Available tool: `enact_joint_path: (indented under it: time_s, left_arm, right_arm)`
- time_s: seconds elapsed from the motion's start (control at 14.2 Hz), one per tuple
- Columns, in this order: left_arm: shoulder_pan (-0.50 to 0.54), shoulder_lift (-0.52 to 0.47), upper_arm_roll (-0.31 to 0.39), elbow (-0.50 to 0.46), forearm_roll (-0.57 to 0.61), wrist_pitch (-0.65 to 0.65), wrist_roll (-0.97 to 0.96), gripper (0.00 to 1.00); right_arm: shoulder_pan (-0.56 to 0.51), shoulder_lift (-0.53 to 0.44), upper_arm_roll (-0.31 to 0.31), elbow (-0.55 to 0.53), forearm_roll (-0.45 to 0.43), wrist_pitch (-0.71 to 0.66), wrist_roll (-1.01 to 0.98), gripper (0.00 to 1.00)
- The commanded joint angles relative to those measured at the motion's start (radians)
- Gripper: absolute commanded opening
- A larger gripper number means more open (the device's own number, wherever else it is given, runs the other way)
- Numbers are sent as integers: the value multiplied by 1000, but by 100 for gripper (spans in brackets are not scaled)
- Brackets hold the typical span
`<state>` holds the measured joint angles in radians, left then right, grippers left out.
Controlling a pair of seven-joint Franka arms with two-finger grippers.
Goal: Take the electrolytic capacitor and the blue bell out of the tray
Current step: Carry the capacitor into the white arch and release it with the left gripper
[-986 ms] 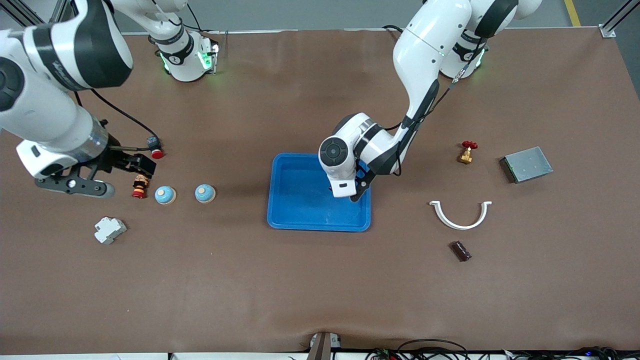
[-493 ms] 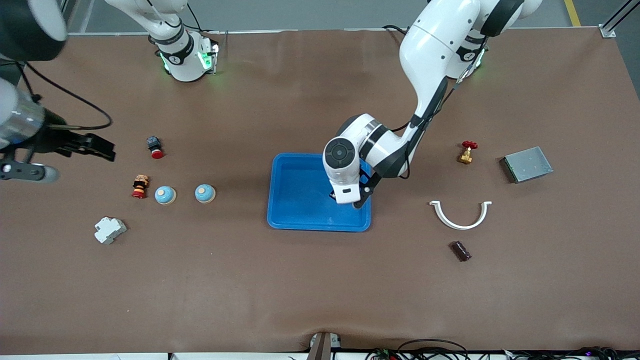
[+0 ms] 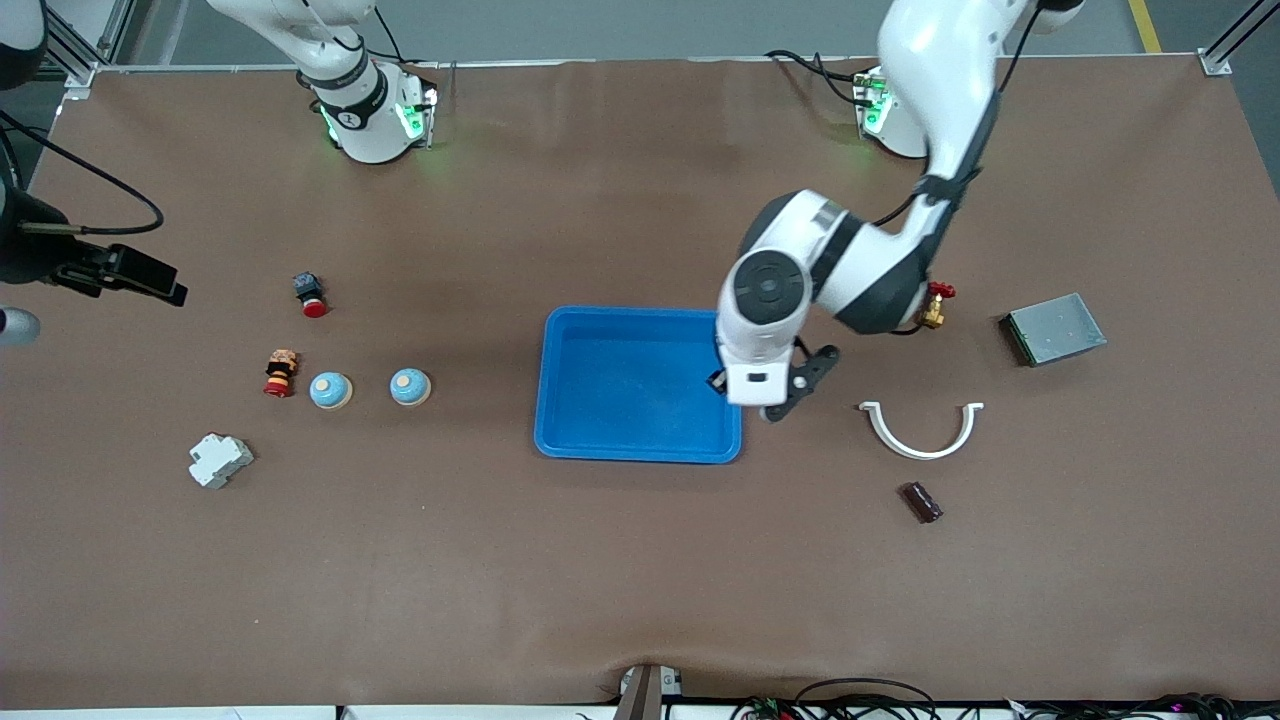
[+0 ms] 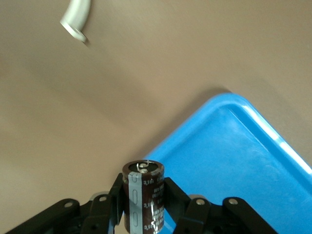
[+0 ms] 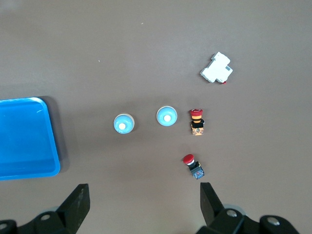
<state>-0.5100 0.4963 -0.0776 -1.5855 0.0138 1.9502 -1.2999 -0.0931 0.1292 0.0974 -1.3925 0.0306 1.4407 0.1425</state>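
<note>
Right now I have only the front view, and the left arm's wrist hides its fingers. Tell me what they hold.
Observer: The left gripper is shut on a dark capacitor with a grey stripe, held upright over the edge of the blue tray.
Operator: Now check the right gripper's fingers.
Observer: The right gripper is open and empty. On the table below it are the bell nearer the tray and the other bell.
</note>
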Motion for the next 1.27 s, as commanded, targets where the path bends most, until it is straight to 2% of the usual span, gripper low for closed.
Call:
enact_joint_path:
  time_s: [0.0,0.14,0.35,0.63,0.85,1.06,1.2]
  left_arm:
    - [83,-203,-5,-230,-23,1,210,0]
    - [157,-257,-4,-287,-23,1,408,0]
    - [266,-309,-2,-333,-23,-1,649,0]
    - [389,-315,-1,-361,-6,12,950,0]
    - [421,-280,-1,-389,57,90,985,0]
    - [435,-251,-1,-458,68,231,985,0]
    - [433,-211,1,-464,69,285,985,0]
  right_arm:
    - [-5,-69,-25,-75,38,12,-26,100]
    - [-4,-117,-36,-130,57,58,-27,100]
    - [-2,-115,-45,-125,48,76,-27,100]
    - [15,-109,-79,-123,28,121,-58,100]
    - [15,-100,-77,-126,5,152,-61,100]
    - [16,-100,-73,-126,-23,162,-63,100]
    - [26,-102,-71,-126,-50,168,-89,100]
